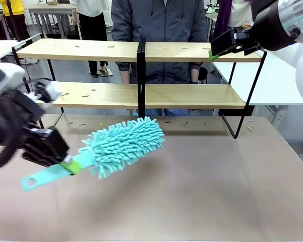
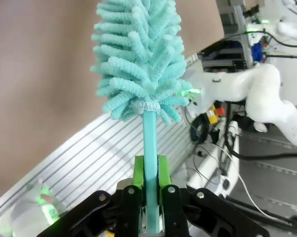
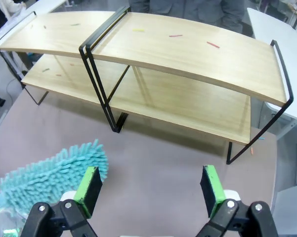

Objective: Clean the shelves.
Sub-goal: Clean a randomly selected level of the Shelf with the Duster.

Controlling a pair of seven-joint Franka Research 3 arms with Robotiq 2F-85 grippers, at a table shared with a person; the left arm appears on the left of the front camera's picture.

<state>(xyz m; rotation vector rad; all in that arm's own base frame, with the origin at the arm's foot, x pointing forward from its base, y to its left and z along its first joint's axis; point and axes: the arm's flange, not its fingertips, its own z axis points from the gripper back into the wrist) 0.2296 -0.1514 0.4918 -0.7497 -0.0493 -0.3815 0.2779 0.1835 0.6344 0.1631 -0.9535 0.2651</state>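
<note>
left pincer (image 1: 69, 165) clamped on the duster (image 1: 123, 143) handle; its long axis points mostly rightward across the bench; right pincer (image 3: 150, 185) wide, empty.

So the shelves (image 1: 191, 96) are a wide two-tier rack: long light-wood boards, thin black frame, black centre post. It's upright on the bench (image 1: 217, 176), ahead of and below the right claw (image 3: 149, 185) and well beyond the left claw (image 1: 70, 164). Tiny coloured bits (image 3: 212, 44) dot both boards.

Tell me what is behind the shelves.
A person in a dark jacket stands behind the shelves. The two boards cover strips of the body.
</note>
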